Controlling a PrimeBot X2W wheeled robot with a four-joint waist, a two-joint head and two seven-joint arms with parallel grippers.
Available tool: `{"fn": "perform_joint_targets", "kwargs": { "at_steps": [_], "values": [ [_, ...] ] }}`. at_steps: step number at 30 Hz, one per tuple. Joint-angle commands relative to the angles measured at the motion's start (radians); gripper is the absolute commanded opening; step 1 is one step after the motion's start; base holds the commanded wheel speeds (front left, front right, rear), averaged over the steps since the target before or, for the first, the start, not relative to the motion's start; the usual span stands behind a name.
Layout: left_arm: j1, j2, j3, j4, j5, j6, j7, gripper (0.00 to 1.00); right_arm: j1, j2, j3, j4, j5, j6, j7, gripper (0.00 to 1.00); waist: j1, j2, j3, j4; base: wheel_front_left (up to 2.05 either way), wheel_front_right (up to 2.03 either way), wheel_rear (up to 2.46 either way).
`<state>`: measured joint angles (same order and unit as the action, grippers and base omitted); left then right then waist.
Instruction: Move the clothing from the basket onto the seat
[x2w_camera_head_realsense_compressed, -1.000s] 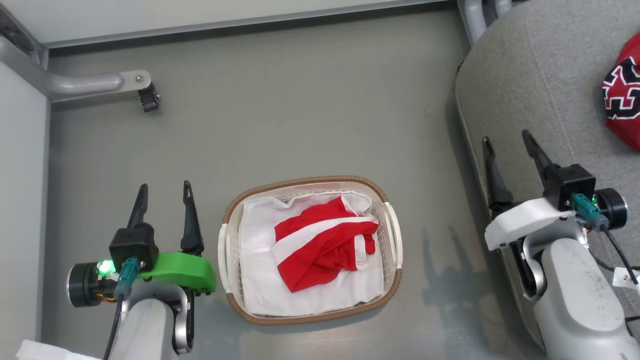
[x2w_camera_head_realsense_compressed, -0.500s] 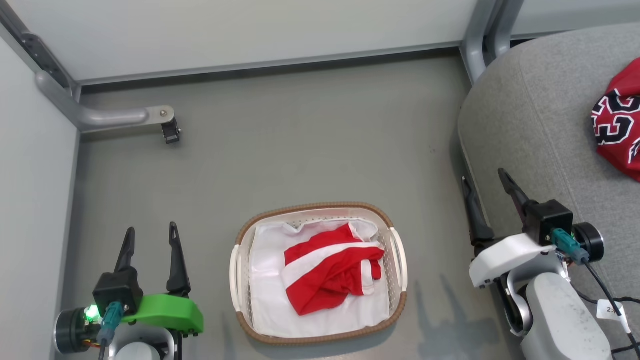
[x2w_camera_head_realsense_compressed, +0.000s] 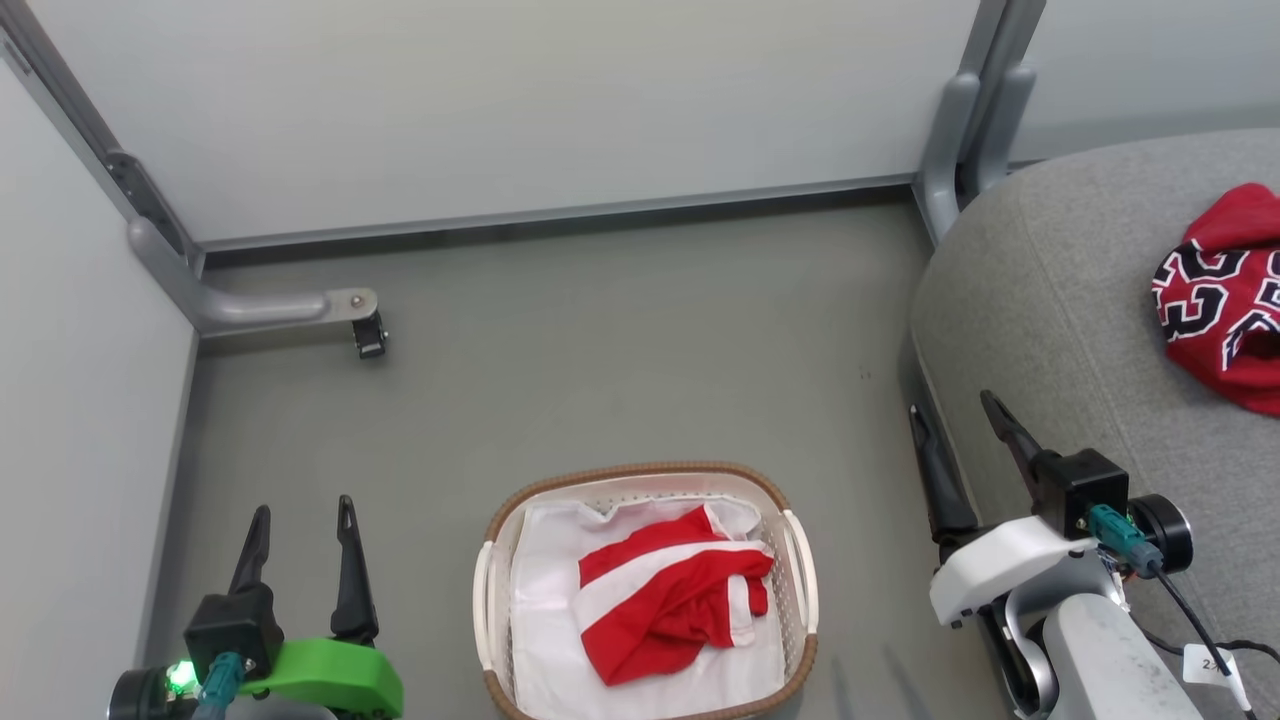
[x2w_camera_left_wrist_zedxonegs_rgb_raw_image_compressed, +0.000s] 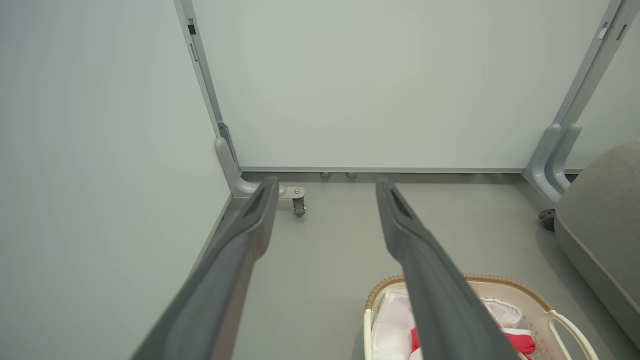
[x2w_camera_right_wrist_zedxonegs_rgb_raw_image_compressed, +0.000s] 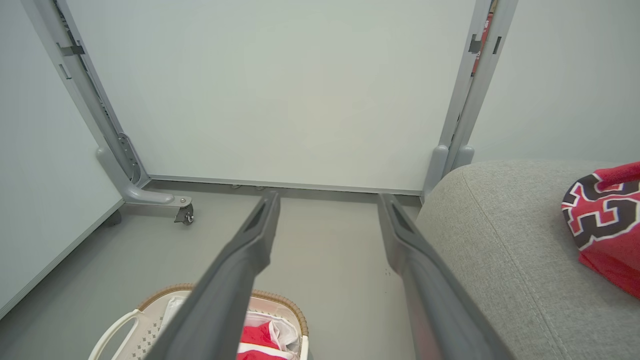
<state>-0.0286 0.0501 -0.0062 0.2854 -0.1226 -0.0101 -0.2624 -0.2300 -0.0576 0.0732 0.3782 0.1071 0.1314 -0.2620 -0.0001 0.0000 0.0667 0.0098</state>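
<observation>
A crumpled red fabric garment with broad white stripes (x2w_camera_head_realsense_compressed: 670, 615) lies in the middle of an oval white perforated plastic basket with a brown woven rim (x2w_camera_head_realsense_compressed: 640, 470), resting directly on a plain white liner sheet (x2w_camera_head_realsense_compressed: 545, 620). The basket stands on a grey floor (x2w_camera_head_realsense_compressed: 600, 340). To its right, on a large grey fabric-upholstered seat (x2w_camera_head_realsense_compressed: 1060, 300), lies a red jersey with black-and-white numerals (x2w_camera_head_realsense_compressed: 1215, 300), so about half the clothing appears to be moved. The left tool (x2w_camera_head_realsense_compressed: 303, 508) hovers beside the basket's left handle, its two dark fingers apart and empty. The right tool (x2w_camera_head_realsense_compressed: 950, 402) hangs by the seat's near edge, fingers likewise spread on nothing. The likely hazard is a deep pinch that catches the liner along with the garment and drags the sheet or the light basket upward. The head view gives the whole garment from above. The left wrist view catches a corner of it behind one finger. The right wrist view gives the jersey side-on, lying on the cushion.
</observation>
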Motion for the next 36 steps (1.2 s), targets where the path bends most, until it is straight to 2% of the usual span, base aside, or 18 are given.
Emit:
{"fn": "perform_joint_targets", "kwargs": {
  "at_steps": [1, 17, 36],
  "values": [
    [0.020, 0.002, 0.000, -0.007, -0.007, -0.005, -0.004, 1.00, 0.017, -0.003, -0.001, -0.003, 0.011, -0.001, -0.004, 1.00, 0.0001, 0.0000, -0.022, 0.002, 0.00, 0.00, 0.00],
    [0.049, 0.001, 0.003, -0.020, -0.024, -0.004, -0.003, 1.00, 0.040, 0.001, 0.002, -0.014, 0.015, -0.001, -0.004, 1.00, 0.0001, 0.0000, -0.047, 0.003, 0.00, 0.00, 0.00],
    [-0.025, 0.002, -0.051, 0.003, -0.039, 0.003, -0.004, 1.00, -0.052, 0.001, 0.018, -0.043, 0.026, -0.001, -0.004, 1.00, 0.0001, 0.0000, 0.096, -0.051, 0.00, 0.00, 0.00]
  ]
}}
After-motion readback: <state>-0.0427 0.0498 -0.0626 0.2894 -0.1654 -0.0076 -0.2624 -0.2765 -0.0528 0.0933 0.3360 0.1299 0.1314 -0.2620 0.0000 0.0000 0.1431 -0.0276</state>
